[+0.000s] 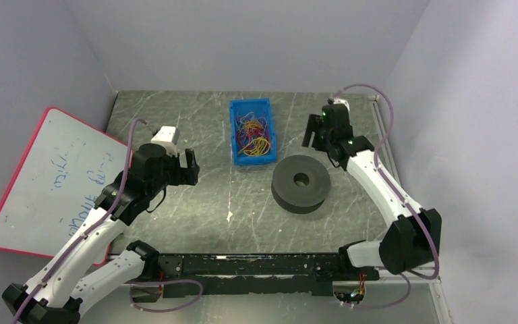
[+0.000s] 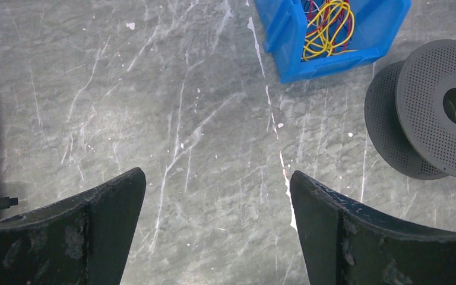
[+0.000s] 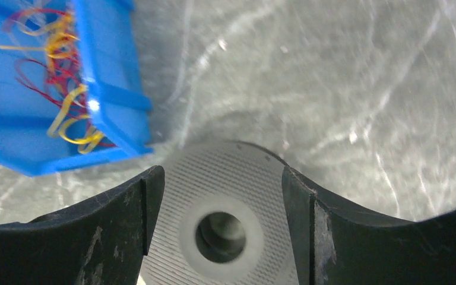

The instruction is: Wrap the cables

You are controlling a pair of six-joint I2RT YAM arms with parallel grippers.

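Observation:
The cables (image 1: 254, 135) are a tangle of thin yellow, red and purple wires lying in a blue bin (image 1: 264, 108) at the back middle of the table; they also show in the left wrist view (image 2: 326, 27) and the right wrist view (image 3: 65, 89). A dark grey spool (image 1: 301, 183) with a centre hole lies flat just right of the bin's near end. My left gripper (image 1: 190, 169) is open and empty above bare table, left of the bin. My right gripper (image 1: 312, 138) is open and empty, raised above the spool (image 3: 225, 178), whose hub shows between its fingers.
A whiteboard with a red rim (image 1: 47, 182) leans at the table's left edge. Lilac walls close in the left, back and right sides. A black rail (image 1: 256, 264) runs along the near edge between the arm bases.

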